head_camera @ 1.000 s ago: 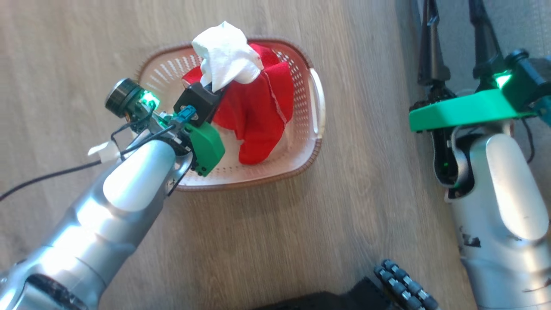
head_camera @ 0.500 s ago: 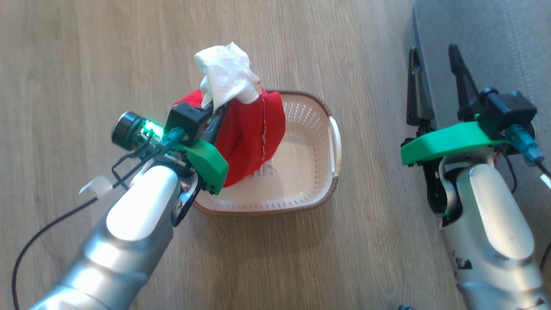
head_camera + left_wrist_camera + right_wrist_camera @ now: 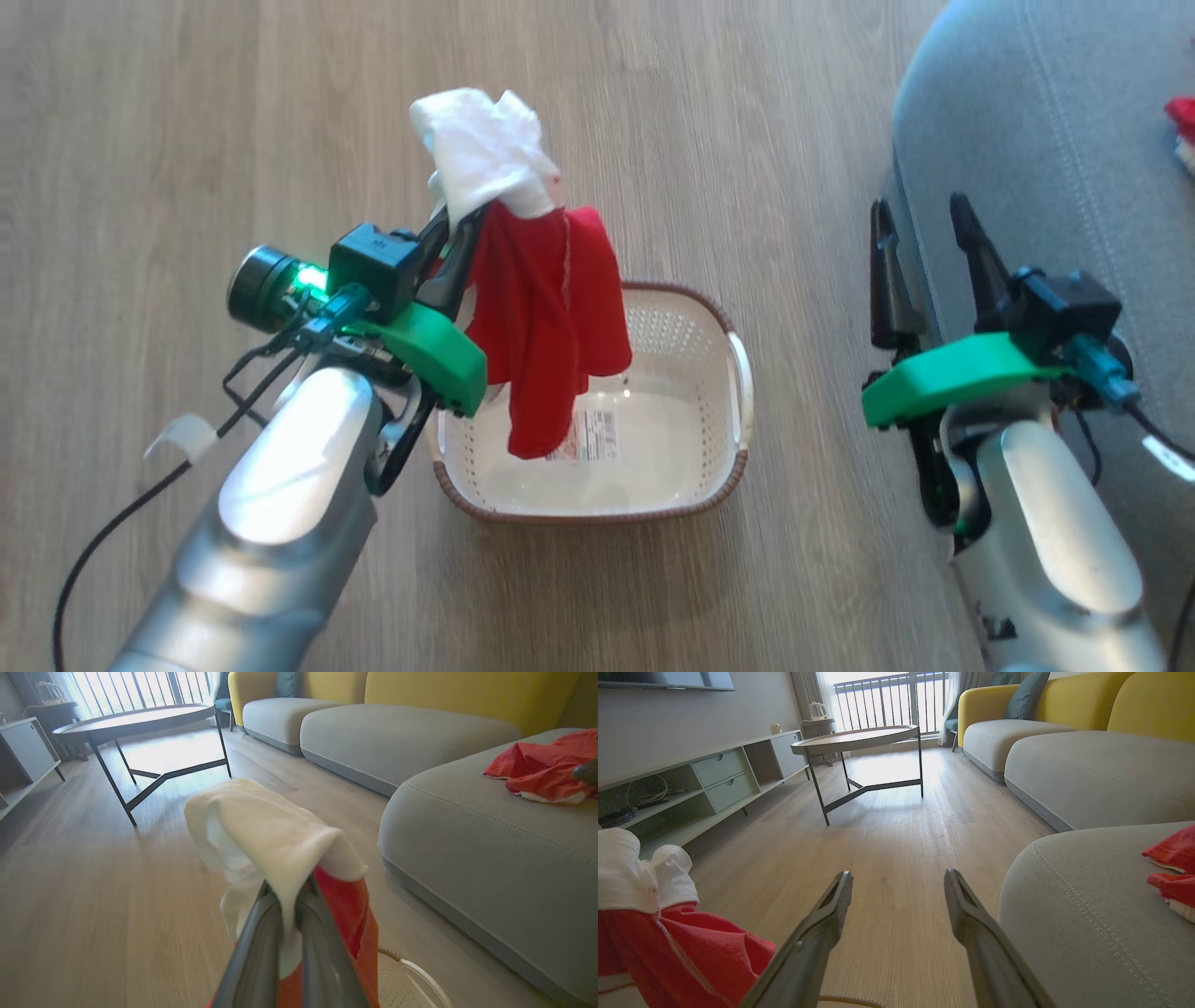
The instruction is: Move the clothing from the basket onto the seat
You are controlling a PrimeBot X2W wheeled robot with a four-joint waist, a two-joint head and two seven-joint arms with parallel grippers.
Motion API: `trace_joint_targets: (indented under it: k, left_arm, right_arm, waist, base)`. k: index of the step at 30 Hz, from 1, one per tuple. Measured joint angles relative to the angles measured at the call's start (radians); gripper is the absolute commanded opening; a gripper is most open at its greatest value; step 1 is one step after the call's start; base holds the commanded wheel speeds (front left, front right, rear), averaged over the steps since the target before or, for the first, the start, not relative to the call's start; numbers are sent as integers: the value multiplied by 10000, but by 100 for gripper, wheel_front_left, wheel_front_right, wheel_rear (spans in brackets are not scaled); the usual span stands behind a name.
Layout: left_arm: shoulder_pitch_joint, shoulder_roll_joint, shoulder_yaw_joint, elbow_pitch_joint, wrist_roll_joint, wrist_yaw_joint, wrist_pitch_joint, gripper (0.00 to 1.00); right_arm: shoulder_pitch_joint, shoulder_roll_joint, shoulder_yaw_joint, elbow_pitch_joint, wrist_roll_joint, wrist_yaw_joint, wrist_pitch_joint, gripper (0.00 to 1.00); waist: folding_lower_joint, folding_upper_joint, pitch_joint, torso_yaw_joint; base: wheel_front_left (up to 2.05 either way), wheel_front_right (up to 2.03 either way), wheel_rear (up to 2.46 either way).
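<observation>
Grip: left end effector is pinched tight on the clothing, fingers closed right where the white band meets the red fabric.
Clothing: hanging free in the air over the basket. Its lowest tip dangles above the basket's floor, and it doesn't seem to touch.
Handling: soft, floppy and light by the look of it, drooping straight down from the pinch. Nothing to break, but I'd guess it swings on the way over and could slide out if only a thin fold is caught. The bunched band is the thickest bit, so that's a decent place to hold.
Basket: sitting on the wood floor, looks cleared out apart from its sticker.
Writing: label sticker on the basket floor has dark print, maybe a barcode, way too small to read.
Right end effector: fingers spread wide, nothing in them, hovering by the edge of the seat.
Seat: big grey cushion with stitched lines, off to the robot's right, well apart from the basket.
Seat top: one red garment with white trim is lying up there.
Left to do: carry this piece across and drop it beside that one, I reckon.
</observation>
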State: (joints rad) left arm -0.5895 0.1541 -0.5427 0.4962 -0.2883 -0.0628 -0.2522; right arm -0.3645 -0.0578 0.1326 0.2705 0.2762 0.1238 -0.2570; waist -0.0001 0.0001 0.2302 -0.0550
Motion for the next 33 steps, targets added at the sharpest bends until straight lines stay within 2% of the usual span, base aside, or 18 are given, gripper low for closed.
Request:
trace_joint_targets:
  k: [15,33]
  left_arm:
    - [-12,-232,410,-1181,257,-265,-2,0]
    - [-752,-180,426,-2119,324,-334,54,0]
  right_arm:
    - [825,2,-10,268,63,0,0,100]
    - [1092,2,-2,416,151,0,0,100]
  waist:
    - [0,0,-1053,311]
    - [0,0,-1331,246]
  base:
    - [0,0,0]
    - [0,0,0]
